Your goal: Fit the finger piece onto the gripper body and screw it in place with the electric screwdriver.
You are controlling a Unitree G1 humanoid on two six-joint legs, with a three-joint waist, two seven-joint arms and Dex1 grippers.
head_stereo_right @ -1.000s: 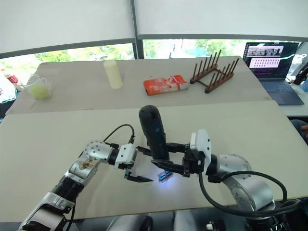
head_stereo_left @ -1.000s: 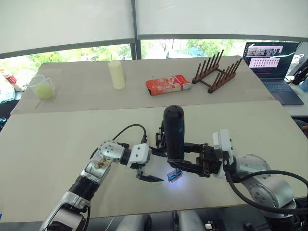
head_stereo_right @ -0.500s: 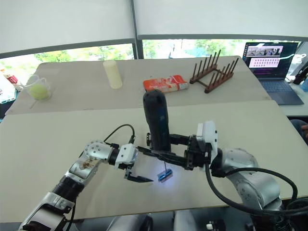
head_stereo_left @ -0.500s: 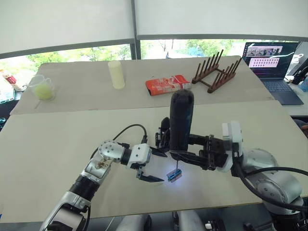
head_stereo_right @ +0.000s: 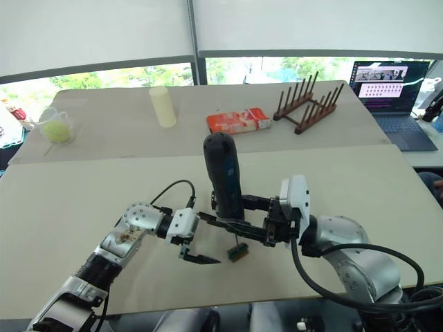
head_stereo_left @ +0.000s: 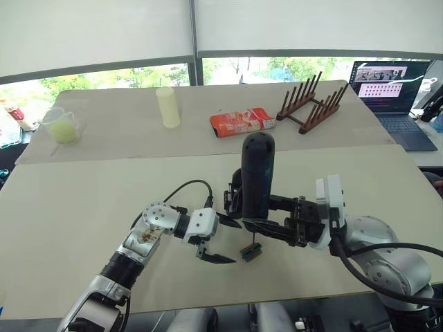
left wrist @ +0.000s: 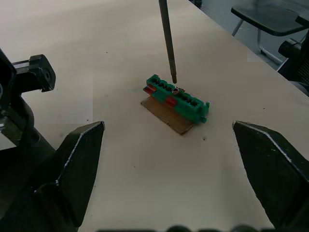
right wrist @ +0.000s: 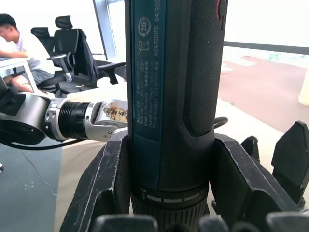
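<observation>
The right gripper point(head_stereo_left: 266, 220) is clamped on the electric screwdriver point(head_stereo_left: 257, 176), which stands upright over the near table point(head_stereo_left: 69, 207), one finger pressed to each side of its barrel in the right wrist view. Its thin metal bit point(left wrist: 167, 38) points down, the tip just above the top face of a small green block point(left wrist: 176, 98) lying on a brown card on the table. The left gripper point(head_stereo_left: 221, 240) sits just left of the block with its fingers point(left wrist: 77, 164) spread well apart, empty, one on either side of the block and clear of it. A black assembly shows behind the screwdriver, too hidden to identify.
</observation>
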